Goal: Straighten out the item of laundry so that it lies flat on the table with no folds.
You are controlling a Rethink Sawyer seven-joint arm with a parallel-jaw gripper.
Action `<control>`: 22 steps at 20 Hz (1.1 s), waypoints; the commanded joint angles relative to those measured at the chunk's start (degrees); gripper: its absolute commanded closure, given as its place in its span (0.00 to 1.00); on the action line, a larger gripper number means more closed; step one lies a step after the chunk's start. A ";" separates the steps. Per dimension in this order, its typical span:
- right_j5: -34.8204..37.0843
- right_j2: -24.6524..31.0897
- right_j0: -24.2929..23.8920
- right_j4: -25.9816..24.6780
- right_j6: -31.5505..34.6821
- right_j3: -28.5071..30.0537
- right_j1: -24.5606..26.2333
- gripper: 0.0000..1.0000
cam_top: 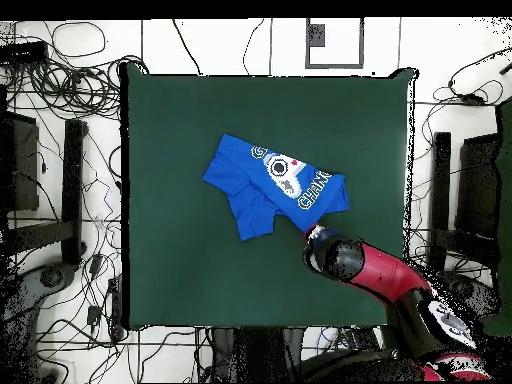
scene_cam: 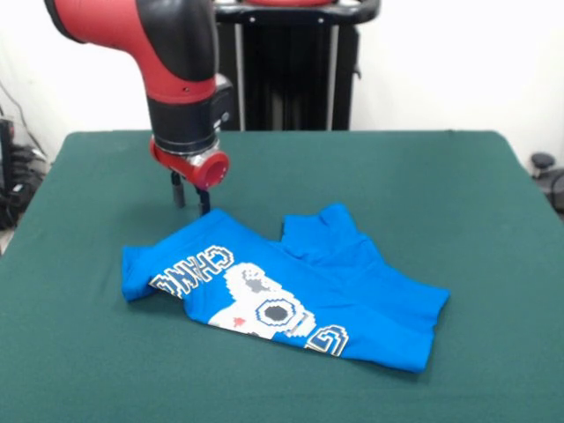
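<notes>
The item of laundry [scene_cam: 291, 295] is a bright blue T-shirt lying crumpled on the green table [scene_cam: 414, 176], with its white, black and grey graphic facing up. Part of the cloth is folded over at the far middle, and the left edge is tucked under. My gripper [scene_cam: 191, 199] hangs at the shirt's far left edge, open, with its fingers [scene_cam: 178, 190] apart just above the cloth edge and nothing between them. From overhead, the shirt [cam_top: 270, 185] lies mid-table [cam_top: 180, 270], and the gripper [cam_top: 309, 233] is at its lower right corner.
The red arm [cam_top: 385, 275] crosses the table's lower right corner in the overhead view. Cables [cam_top: 60, 80] and black stands [cam_top: 70, 180] surround the table on the floor. The black pedestal [scene_cam: 291, 70] stands beyond the far edge.
</notes>
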 commanded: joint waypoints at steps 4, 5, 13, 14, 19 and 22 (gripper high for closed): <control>5.67 2.27 2.16 0.00 3.06 1.22 -2.28 0.00; 6.32 2.26 2.26 0.03 2.84 1.00 -2.52 0.00; 10.01 2.14 2.69 0.42 2.54 0.40 -4.23 0.00; 9.94 2.22 2.62 0.35 2.57 0.47 -4.32 0.00; 9.65 2.24 2.75 0.06 3.03 0.83 -4.70 0.00; 9.24 2.07 3.12 -0.14 3.34 1.02 -4.72 0.00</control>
